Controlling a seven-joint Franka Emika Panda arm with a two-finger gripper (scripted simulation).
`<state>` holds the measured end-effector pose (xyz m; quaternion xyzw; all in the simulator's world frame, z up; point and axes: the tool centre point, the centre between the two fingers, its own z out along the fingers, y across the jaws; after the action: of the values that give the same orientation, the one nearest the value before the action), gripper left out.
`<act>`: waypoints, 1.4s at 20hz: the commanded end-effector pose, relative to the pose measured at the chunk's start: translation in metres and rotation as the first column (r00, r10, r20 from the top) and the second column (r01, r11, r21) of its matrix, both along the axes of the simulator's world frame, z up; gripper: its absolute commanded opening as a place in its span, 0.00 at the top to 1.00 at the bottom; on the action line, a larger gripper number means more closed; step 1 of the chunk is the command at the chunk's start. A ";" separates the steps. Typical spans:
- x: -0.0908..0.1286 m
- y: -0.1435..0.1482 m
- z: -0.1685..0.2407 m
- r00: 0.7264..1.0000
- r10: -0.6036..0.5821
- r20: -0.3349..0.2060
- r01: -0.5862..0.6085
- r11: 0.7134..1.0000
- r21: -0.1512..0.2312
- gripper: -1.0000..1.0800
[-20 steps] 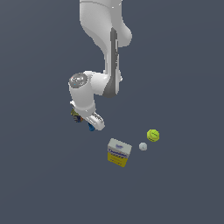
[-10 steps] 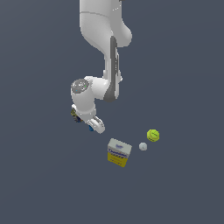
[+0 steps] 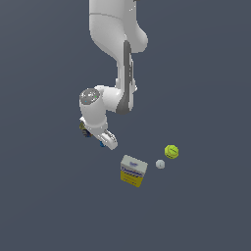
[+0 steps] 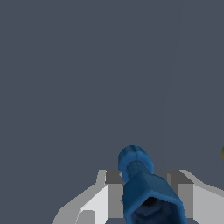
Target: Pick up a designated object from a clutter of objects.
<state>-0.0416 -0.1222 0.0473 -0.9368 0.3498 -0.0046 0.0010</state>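
Note:
The tiny deep-blue piece [image 4: 144,188] sits between my gripper's [image 4: 146,194] two fingers, which press on its sides; its rounded end points away from the wrist camera. In the exterior view only a blue speck [image 3: 102,144] shows under the white hand, and the gripper [image 3: 104,142] is low over the floor at the exterior view's left. The olive-brown can [image 3: 84,129] is mostly hidden behind the hand. The yellow-and-white box [image 3: 133,171], small white ball [image 3: 160,164] and yellow-green tennis ball [image 3: 171,151] lie to the exterior view's right of the hand.
The floor is plain dark grey. The arm's white links [image 3: 117,59] rise above the hand. A yellowish sliver [image 4: 222,153] shows at the edge of the wrist view.
The hand has shifted slightly towards the exterior view's right and lower in the picture, with the blue piece under it. The box and both balls have not moved.

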 end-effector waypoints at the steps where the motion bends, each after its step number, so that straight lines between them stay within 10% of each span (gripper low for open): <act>1: 0.000 0.000 0.000 1.000 0.000 0.000 0.000 1.000 0.000 1.00; 28: 0.052 -0.019 0.175 1.000 -0.002 -0.005 0.002 1.000 -0.002 1.00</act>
<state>0.0066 -0.1398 0.2076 -0.9366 0.3505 -0.0028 -0.0005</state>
